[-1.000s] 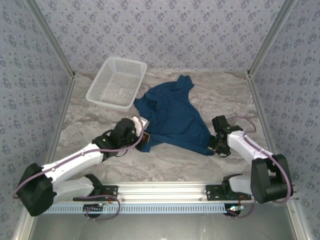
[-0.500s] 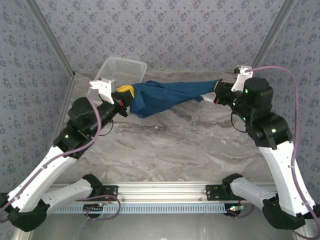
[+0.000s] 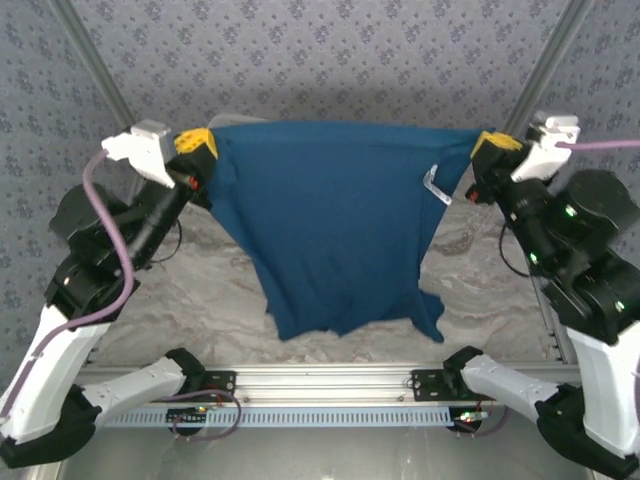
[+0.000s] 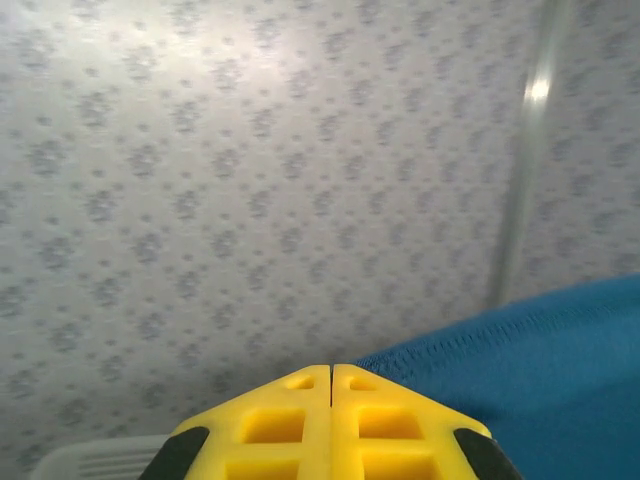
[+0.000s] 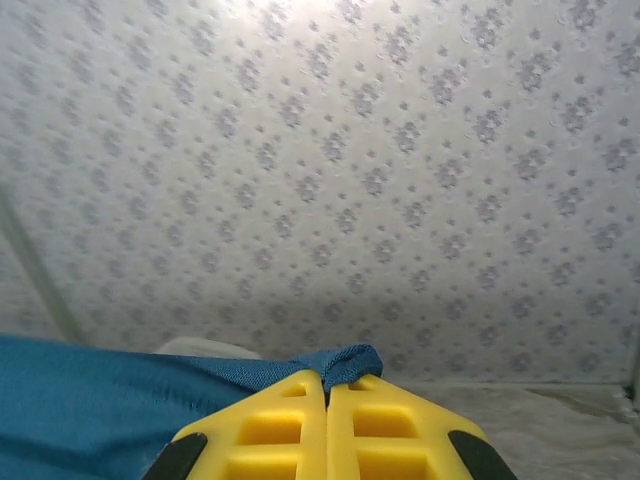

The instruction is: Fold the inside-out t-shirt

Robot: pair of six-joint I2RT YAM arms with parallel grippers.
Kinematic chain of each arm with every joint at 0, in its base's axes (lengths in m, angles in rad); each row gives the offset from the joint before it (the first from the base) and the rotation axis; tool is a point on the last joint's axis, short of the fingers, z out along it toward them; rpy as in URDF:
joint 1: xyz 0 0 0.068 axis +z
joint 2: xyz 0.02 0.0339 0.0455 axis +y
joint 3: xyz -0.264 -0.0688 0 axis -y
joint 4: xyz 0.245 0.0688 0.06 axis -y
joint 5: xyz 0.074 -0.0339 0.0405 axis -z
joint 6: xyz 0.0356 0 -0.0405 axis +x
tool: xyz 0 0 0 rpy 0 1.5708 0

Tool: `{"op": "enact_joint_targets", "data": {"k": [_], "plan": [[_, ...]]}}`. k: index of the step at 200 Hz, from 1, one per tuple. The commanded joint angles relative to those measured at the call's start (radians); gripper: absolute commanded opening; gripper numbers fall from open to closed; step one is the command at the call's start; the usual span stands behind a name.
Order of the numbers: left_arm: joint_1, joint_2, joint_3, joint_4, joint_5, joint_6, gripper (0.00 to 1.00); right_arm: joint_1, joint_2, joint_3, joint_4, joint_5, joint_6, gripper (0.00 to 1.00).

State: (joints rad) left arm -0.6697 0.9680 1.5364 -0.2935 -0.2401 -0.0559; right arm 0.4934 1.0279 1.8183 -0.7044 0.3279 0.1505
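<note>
- Top external: holding inside-out t-shirt (image 3: 330,220) spread wide, aloft over worktop (image 3: 480,290).
- Clenched on its upper left corner with left gripper (image 3: 197,146).
- Clenched on its upper right corner with right gripper (image 3: 494,146).

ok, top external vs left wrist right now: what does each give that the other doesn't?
Top external: the whole t-shirt hanging spread between the left gripper and the right gripper, its whitish label near the right one, lower edge hanging toward the table. Left wrist: a close-up of the yellow fingers pressed flush together, with a stitched cloth edge running off beside them. Both: the blue shirt, the left gripper shut on it, the patterned wall.
</note>
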Motion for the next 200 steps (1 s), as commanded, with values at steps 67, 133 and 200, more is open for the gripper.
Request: {"op": "enact_joint_targets", "data": {"k": [67, 133, 200], "plan": [[0.234, 0.464, 0.517, -0.066, 0.158, 0.065, 0.00, -0.283, 0.545, 0.545, 0.094, -0.190, 0.017, 0.00], [0.246, 0.438, 0.539, -0.181, 0.305, 0.035, 0.00, -0.209, 0.494, 0.565, 0.007, -0.173, -0.052, 0.00], [0.173, 0.203, -0.576, 0.061, 0.477, -0.258, 0.00, -0.240, 0.151, -0.427, -0.167, -0.075, 0.082, 0.00]]}}
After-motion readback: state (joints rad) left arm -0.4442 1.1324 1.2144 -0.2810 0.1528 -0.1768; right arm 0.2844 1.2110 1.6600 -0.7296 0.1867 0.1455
